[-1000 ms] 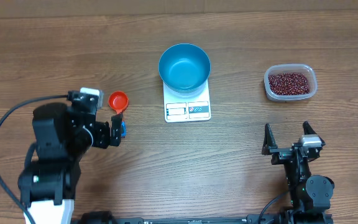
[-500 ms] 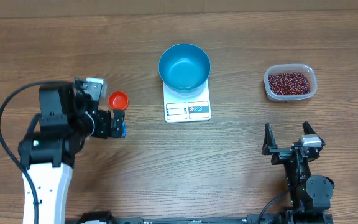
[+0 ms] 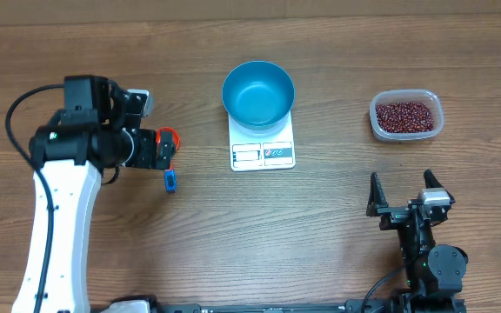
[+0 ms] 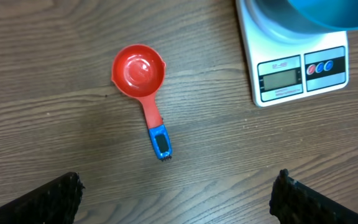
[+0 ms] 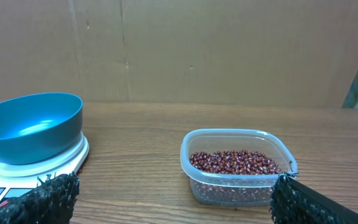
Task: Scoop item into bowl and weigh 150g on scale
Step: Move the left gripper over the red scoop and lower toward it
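The left arm (image 3: 59, 226) has one long white link with rounded edges. Nearer the left gripper (image 3: 166, 152) the housings turn black and blocky. A thin black cable (image 3: 10, 117) runs in a wide arc behind those housings, and a pale grey box (image 3: 137, 100) sits just behind the gripper.

The right arm (image 3: 429, 261) is black throughout, with a round joint housing. A white-grey block (image 3: 435, 198) sits beside the right gripper (image 3: 401, 193), and a second cable (image 3: 381, 287), also black, curves away behind it.

In both wrist views the fingertips (image 4: 51, 198) are black with a rough, grainy surface.
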